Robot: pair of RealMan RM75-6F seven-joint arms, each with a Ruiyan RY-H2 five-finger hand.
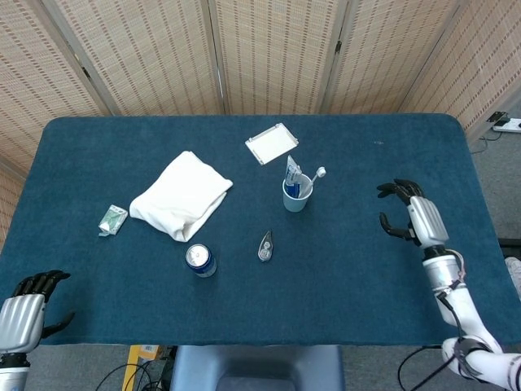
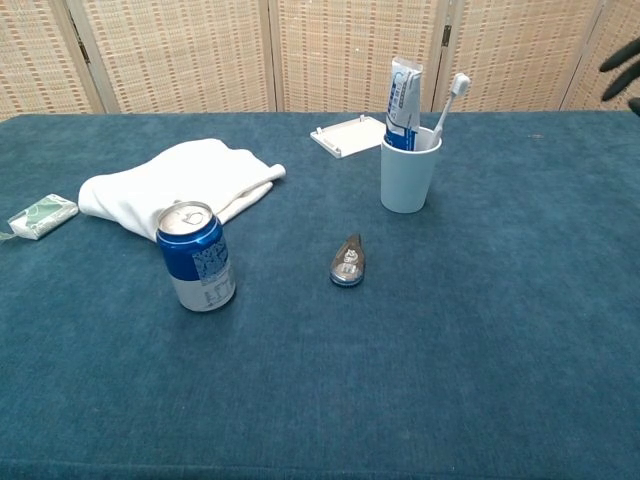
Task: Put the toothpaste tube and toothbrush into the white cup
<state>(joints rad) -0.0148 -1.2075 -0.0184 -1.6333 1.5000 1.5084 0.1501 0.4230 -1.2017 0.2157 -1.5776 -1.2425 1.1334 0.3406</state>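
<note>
Right robot hand point(image 2: 624, 72) mostly cropped

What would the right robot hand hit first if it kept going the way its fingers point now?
Probably nothing close: the right robot hand points its fingers left over bare table. The cup sits further left and slightly farther back, so it is likely missed, though depth is unclear.

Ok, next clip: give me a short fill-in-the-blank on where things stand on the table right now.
1. The toothpaste tube and the toothbrush both stand in the white ____.
2. The right hand holds ____.
3. The blue soda can stands ____ on the table.
4. The folded towel is ____ in colour.

Missing words: cup; nothing; upright; white
</note>
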